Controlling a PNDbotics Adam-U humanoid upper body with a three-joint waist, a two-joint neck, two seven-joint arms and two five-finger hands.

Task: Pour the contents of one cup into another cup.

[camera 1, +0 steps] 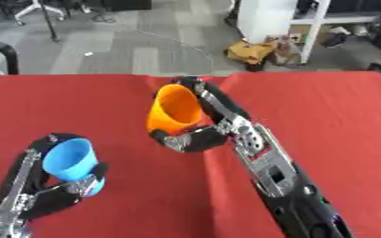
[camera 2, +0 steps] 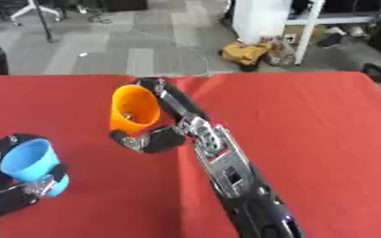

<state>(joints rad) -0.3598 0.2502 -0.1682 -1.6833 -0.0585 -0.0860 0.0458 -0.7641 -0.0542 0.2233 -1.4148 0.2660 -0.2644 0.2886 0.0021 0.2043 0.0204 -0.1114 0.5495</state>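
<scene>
I am working over a table (camera 1: pixel 324 116) covered in red cloth, with grey floor beyond its far edge. Nearest me, at the lower left, my left robot hand (camera 1: pixel 60 190) is curled around the blue cup (camera 1: pixel 70 160), gripping it from below and behind, its mouth tipped up towards the camera. I see nothing inside it.

A little farther out, near the middle of the table, my right robot hand (camera 1: pixel 195 138) is grasping the orange cup (camera 1: pixel 174 113), fingers running up its far side and the thumb under its base. That cup is tilted, its mouth turned up and towards the right, and in the right eye view a few small dark bits show inside near the bottom; I cannot tell what they are. The two cups are well apart, the orange one above and to the right of the blue one in view.

My worry from here is the gap. If I tip the orange cup further before its rim is over the blue cup, the contents will land on the cloth between them. The blue cup's mouth is also angled, so a pour from the wrong side could bounce off its rim. The orange cup is held mostly by its lower part, so rolling the wrist could let it slip.

Past the table, a white cabinet (camera 1: pixel 268 18) and a brown bag (camera 1: pixel 251 51) sit on the floor.
</scene>
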